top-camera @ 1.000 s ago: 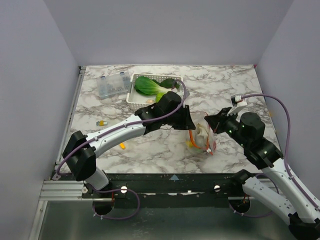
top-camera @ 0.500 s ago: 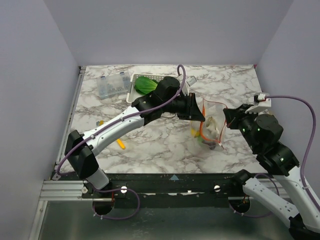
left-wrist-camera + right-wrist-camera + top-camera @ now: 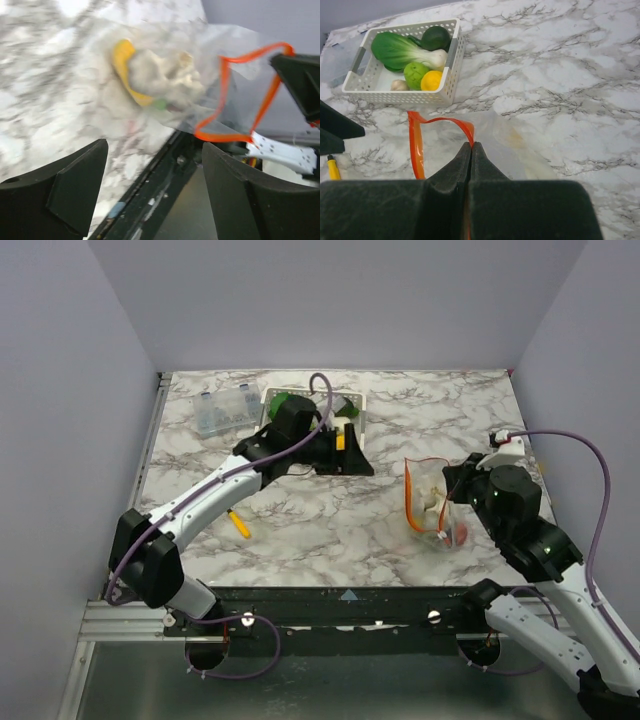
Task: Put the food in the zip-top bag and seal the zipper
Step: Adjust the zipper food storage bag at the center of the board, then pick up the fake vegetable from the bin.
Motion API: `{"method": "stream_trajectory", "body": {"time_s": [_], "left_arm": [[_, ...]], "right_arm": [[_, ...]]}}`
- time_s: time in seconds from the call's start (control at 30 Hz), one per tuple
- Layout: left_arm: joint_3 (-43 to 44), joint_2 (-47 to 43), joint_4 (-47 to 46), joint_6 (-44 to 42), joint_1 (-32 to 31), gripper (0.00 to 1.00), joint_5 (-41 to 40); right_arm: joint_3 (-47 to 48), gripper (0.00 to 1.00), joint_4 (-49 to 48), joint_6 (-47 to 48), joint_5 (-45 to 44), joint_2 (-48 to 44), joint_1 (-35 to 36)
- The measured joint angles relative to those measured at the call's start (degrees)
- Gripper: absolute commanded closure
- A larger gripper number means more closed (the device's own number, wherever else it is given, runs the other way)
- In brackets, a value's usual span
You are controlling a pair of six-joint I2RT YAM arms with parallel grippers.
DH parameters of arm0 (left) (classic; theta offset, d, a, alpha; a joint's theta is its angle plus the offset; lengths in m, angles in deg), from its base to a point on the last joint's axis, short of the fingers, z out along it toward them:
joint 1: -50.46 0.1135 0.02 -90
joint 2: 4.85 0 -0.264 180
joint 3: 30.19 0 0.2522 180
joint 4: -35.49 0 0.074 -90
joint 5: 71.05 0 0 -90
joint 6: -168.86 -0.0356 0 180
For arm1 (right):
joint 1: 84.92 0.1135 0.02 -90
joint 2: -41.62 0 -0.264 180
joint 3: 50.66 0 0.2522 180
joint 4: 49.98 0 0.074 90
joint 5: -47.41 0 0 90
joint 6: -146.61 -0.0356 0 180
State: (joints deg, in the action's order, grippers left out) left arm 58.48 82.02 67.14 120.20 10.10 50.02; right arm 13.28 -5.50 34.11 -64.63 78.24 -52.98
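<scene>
Loading food [image 3: 400,50]: holding zip-top bag [image 3: 432,502] up by zipper [image 3: 415,145] with right gripper [image 3: 471,149] pinched tight; left gripper [image 3: 154,150] wide apart, empty. Next, probably grabbing more from basket [image 3: 454,55].

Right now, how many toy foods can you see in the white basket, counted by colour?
Green: 3 (bok choy, dark round fruit, light green ball)
Yellow: 1 (yellow ball)
Beige: 1 (small bulb)
Total showing in the white basket: 5
</scene>
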Motion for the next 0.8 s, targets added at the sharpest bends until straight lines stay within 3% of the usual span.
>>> {"method": "stream_trajectory", "body": {"time_s": [0.17, 0.33, 0.57, 0.8], "left_arm": [[-8.5, -5.1, -1.7, -1.8, 8.9, 0.2, -4.2], [-7.7, -3.4, -1.6, -4.7, 12.9, 0.21, -12.8], [13.2, 16.0, 2.9, -8.3, 13.4, 0.19, -28.7], [36.6, 36.5, 16.3, -7.9, 13.4, 0.15, -35.3]], "right_arm": [[0.0, 0.99, 0.2, -0.2, 0.0, 0.6, 0.0], [-0.1, 0.99, -0.4, -0.6, 0.0, 2.9, 0.0], [-1.6, 0.99, -2.9, -1.3, 0.0, 6.5, 0.0], [-1.7, 0.99, -4.4, -1.4, -0.5, 7.9, 0.0]]}}
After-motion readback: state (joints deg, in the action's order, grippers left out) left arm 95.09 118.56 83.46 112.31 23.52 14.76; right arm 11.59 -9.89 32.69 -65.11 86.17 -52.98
